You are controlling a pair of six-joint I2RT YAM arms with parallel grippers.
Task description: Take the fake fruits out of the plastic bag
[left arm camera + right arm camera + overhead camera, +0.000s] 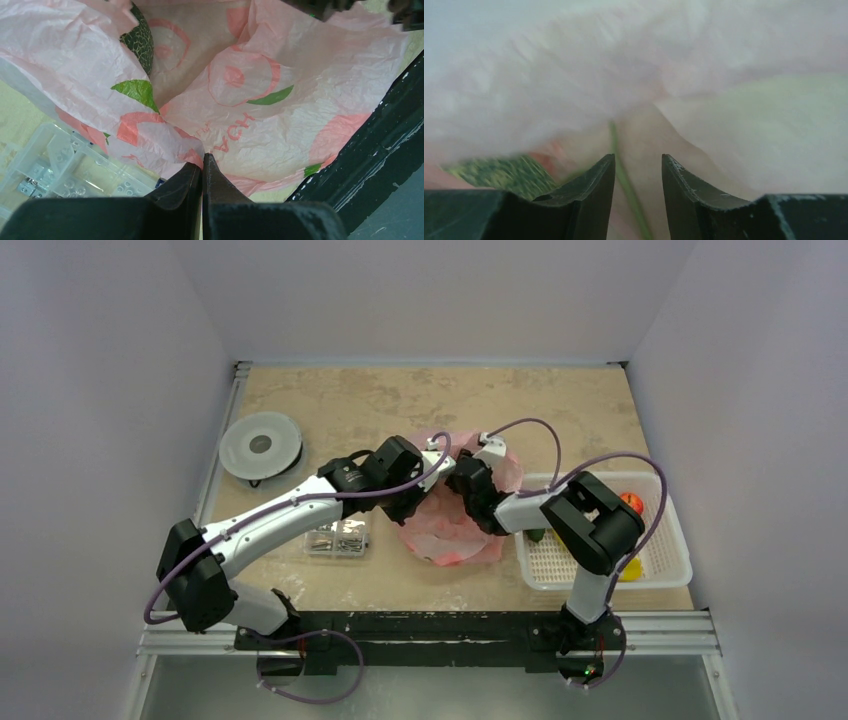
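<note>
The pink plastic bag [450,530] lies crumpled at the table's middle, between both arms. My left gripper [412,502] is at its left side, and in the left wrist view that gripper [202,159] is shut on a fold of the bag [260,100]. A dark green fake fruit [141,42] with a crackled skin shows inside the bag's mouth. My right gripper [462,480] reaches into the bag from the right. In the right wrist view it [638,159] stands open with blurred pink film in front, and a green textured patch [499,172] sits to its left.
A white perforated basket [560,565] at the right holds a red-orange fruit [631,502], a yellow one [630,570] and a green one [537,535]. A clear box of small metal parts [338,539] lies left of the bag. A round grey disc [261,444] sits at the back left.
</note>
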